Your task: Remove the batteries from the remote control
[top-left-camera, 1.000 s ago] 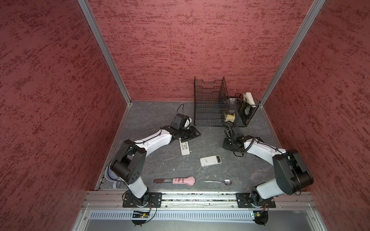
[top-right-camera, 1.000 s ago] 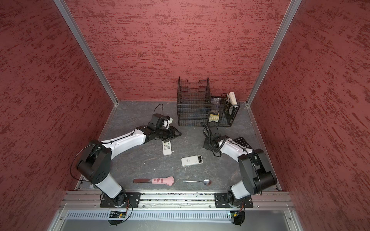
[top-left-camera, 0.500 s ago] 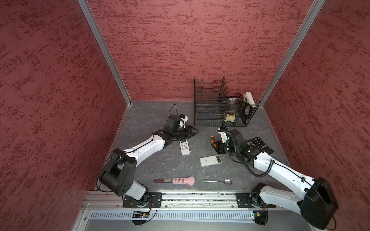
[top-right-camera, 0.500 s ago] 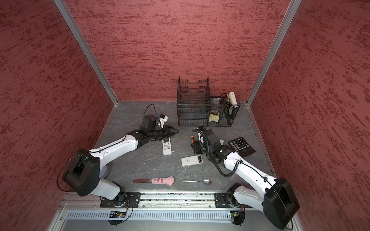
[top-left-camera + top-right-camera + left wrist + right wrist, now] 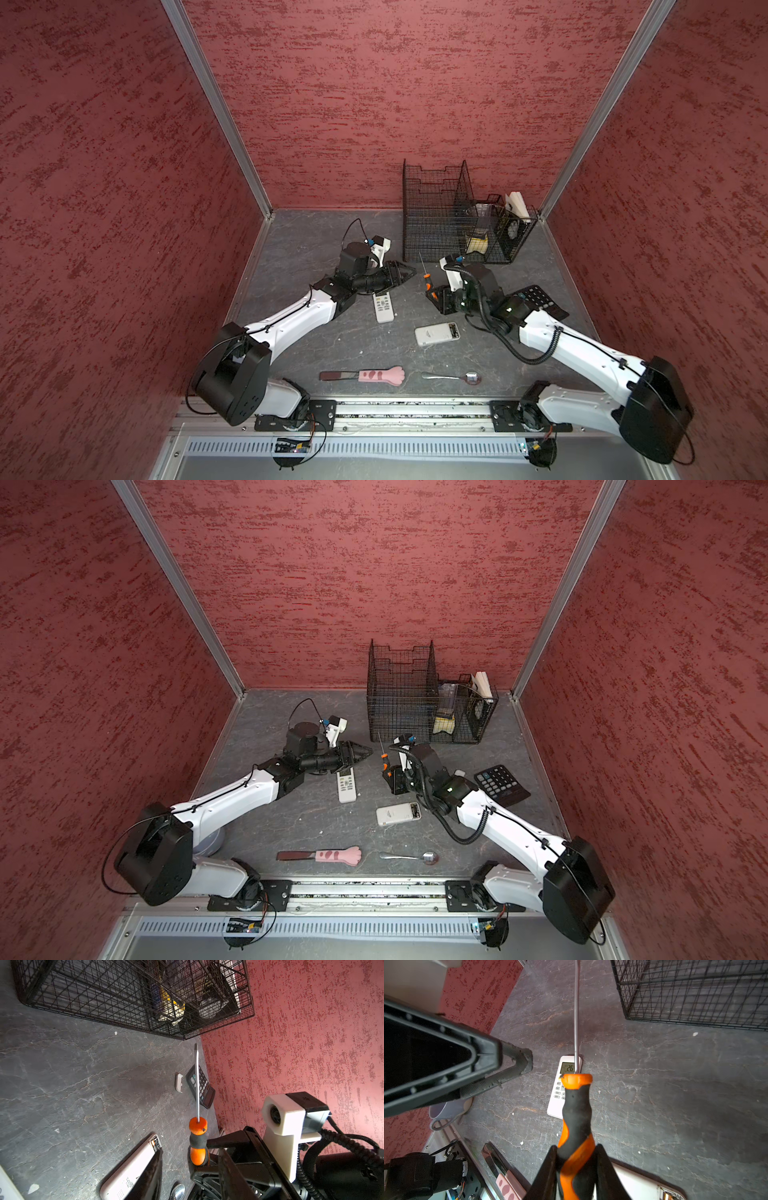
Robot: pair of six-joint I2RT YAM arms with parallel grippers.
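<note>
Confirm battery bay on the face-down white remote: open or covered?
Open: face-down white remote shows exposed contacts; small white cover lies apart, by the black calculator.

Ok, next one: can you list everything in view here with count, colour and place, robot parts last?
face-up remote: 1, white, by the left end effector
face-down remote: 1, white, mid-table, battery bay uncovered, contents unclear
loose cover: 1, white, beside the calculator
calculator: 1, black, right side
screwdriver: 1, orange-and-black handle, held off the table
paw-handled utensil: 1, pink handle, dark blade, front edge
spoon: 1, metal, front edge
wire organizer: 1, black, back; contents unclear
mug: 1, pale lilac, near the left arm's base
left end effector: black, open, empty
right end effector: black, shut on the screwdriver
</note>
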